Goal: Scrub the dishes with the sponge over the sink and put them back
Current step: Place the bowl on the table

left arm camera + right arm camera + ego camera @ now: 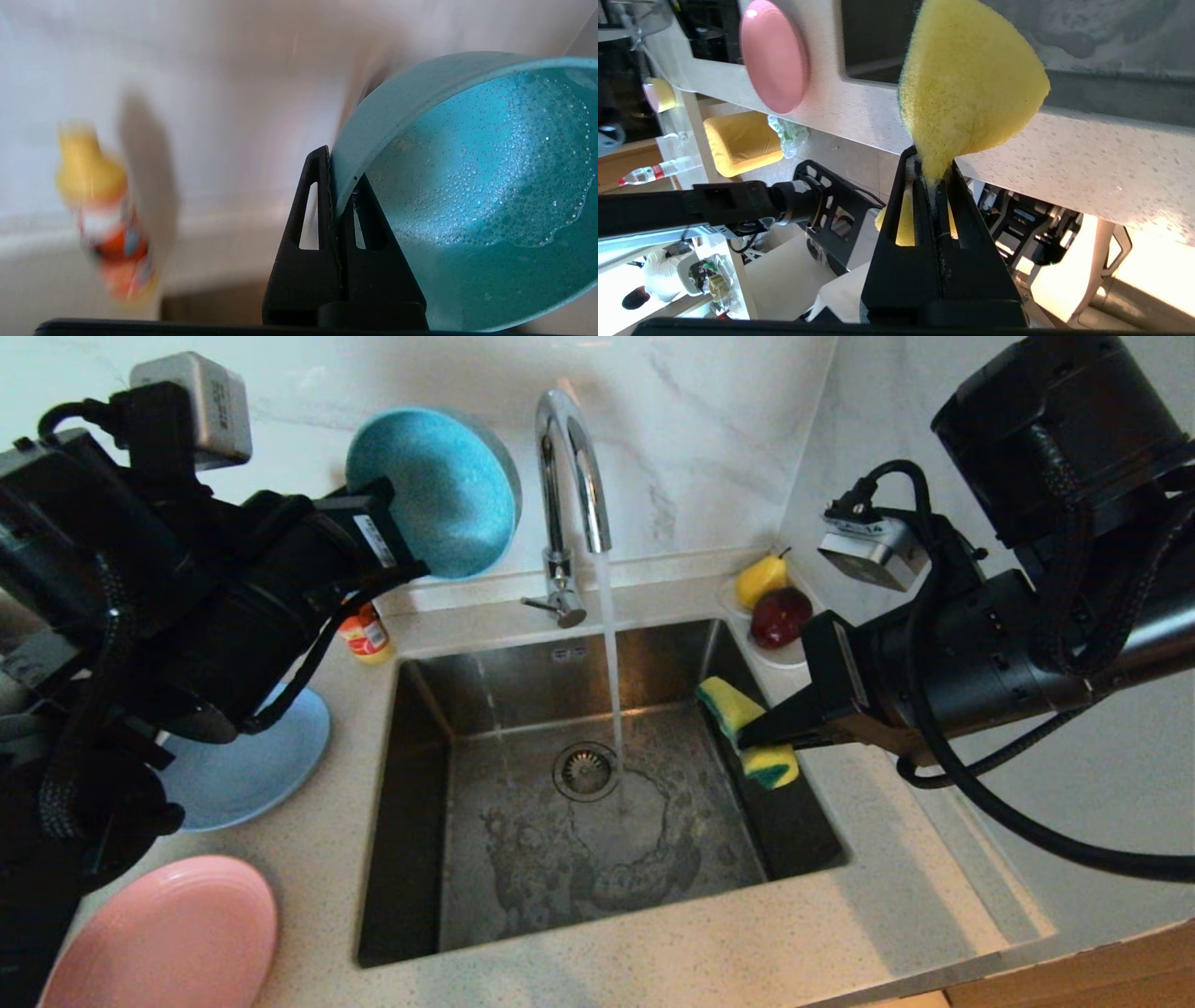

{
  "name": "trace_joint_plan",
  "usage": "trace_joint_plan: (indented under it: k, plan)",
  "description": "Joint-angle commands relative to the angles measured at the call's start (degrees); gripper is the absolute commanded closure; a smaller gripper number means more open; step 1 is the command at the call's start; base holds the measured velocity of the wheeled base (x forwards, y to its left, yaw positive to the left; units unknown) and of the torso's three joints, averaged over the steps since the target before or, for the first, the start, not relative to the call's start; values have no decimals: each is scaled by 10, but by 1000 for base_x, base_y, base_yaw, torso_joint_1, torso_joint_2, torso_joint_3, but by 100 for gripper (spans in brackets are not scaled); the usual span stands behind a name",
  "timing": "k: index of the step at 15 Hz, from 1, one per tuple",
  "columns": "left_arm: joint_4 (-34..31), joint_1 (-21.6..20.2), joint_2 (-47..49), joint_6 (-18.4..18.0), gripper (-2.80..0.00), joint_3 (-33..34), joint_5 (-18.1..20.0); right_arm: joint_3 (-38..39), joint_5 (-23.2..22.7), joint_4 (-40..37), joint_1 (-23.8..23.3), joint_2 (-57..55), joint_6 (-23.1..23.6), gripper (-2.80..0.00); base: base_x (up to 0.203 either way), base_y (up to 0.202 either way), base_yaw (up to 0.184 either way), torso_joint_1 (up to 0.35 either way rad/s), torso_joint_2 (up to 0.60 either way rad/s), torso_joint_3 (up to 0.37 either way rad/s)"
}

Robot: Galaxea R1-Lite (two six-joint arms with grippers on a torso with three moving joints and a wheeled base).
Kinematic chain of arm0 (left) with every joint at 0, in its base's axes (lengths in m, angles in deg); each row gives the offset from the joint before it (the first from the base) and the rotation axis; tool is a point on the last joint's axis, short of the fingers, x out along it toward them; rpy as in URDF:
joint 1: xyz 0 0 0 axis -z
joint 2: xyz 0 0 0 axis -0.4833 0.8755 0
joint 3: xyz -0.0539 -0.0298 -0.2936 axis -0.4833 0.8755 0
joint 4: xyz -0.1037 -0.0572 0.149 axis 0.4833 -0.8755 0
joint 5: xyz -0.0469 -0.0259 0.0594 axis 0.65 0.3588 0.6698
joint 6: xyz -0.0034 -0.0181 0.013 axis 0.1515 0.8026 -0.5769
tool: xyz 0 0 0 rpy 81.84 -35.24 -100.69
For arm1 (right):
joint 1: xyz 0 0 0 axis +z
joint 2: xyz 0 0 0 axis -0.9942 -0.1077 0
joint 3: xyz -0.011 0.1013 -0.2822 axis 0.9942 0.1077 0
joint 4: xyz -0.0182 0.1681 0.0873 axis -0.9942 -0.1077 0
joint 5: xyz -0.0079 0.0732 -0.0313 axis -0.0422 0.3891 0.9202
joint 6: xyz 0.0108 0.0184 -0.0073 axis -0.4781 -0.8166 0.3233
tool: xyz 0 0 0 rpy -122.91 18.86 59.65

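Note:
My left gripper (415,569) (340,186) is shut on the rim of the teal-blue bowl (439,490) (472,186), held tilted high over the counter left of the tap (571,467); suds cling inside it. At the right edge of the sink (448,691), my right gripper (747,739) (930,161) is shut on the yellow sponge (747,728) (966,79), squeezing it. On the counter to the left lie the light-blue plate (247,765) and the pink plate (168,938) (774,56).
Water runs from the tap down beside the drain strainer (585,770). A small orange and yellow bottle (366,635) (107,219) stands at the sink's back left corner. A white saucer (784,658) with a pear (761,579) and a dark red fruit (780,616) sits back right.

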Motion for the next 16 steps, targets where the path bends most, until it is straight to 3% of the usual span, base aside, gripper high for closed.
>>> trace_joint_plan:
  k: [1, 4, 7, 9, 11, 16]
  plan:
    - [-127, -23, -7, 14, 0, -5, 0, 11, -2, -2, -8, 6, -2, 0, 0, 0, 0, 0, 0, 0]
    - [-373, -36, -34, 40, 0, -42, -3, 8, -9, -1, -10, 11, -2, 0, 0, 0, 0, 0, 0, 0]
    - [-615, -56, -63, 128, 0, -166, -4, 12, -9, -1, -14, 10, -1, 0, 0, 0, 0, 0, 0, 0]
    - [-734, -107, -69, 184, 0, -240, 0, 14, -9, -2, -19, 10, 1, 0, 0, 0, 0, 0, 0, 0]
    - [-786, -159, -71, 211, 0, -264, 12, 14, -9, -2, -21, 9, 1, 0, 0, 0, 0, 0, 0, 0]
    - [-806, -326, -54, 264, 0, -275, 84, 12, -9, -2, -21, 5, 3, 0, 0, 0, 0, 0, 0, 0]
